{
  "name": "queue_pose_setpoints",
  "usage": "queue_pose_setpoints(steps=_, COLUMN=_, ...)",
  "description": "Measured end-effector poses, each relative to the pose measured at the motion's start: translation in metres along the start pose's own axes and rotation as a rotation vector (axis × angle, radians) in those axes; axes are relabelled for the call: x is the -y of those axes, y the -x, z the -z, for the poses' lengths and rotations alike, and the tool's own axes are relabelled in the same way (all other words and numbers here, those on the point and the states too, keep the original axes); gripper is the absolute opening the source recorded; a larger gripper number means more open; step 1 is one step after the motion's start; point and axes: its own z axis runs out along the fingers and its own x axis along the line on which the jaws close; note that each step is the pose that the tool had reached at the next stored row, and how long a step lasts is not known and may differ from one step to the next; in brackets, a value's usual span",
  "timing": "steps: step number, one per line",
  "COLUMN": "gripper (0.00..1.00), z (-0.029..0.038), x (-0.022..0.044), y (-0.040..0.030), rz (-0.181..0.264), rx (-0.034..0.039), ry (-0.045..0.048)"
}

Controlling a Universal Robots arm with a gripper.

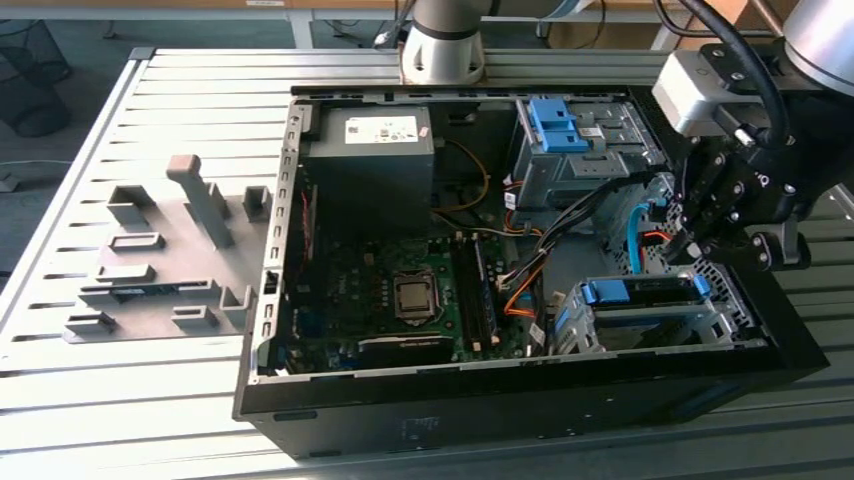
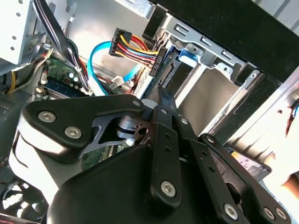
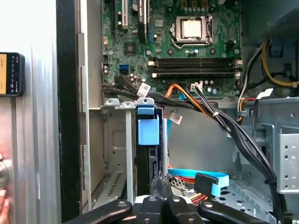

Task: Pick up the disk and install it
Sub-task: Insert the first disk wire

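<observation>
Sitting in the drive cage (image 3: 126, 149) of the open computer case (image 1: 534, 410) — the disk (image 3: 148, 133), pincer (image 2: 162, 100) pressed together close by.

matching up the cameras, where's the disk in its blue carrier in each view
Exterior view: the disk sits in the metal cage at the case's near corner, toward the exterior view's right.
First wrist view: the disk is in the cage slot, blue tab facing the camera.
Second wrist view: a strip of the disk's blue carrier behind the cage rail.
Shared landmark: the light blue cable beside the cage.
</observation>
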Motion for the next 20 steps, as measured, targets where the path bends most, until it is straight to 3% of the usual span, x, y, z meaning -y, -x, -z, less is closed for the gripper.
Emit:
queue_pose_setpoints(steps=11, gripper=0.11, z=-0.0023, x=0.0116, y=0.0065, rz=0.017, rx=-0.0008, ry=0.0091)
queue_pose_setpoints(steps=14, gripper=0.11, z=-0.0027, x=0.0117, y=0.0065, rz=0.056, rx=-0.0010, ry=0.0093)
queue_pose_setpoints(steps=15, gripper=0.18, z=-0.0028, x=0.0118, y=0.0065, rz=0.070, rx=-0.0010, ry=0.0094)
queue_pose_setpoints(steps=20, gripper=0.18, z=-0.0034, x=0.0136, y=0.0069, rz=0.107, rx=-0.0009, ry=0.0095)
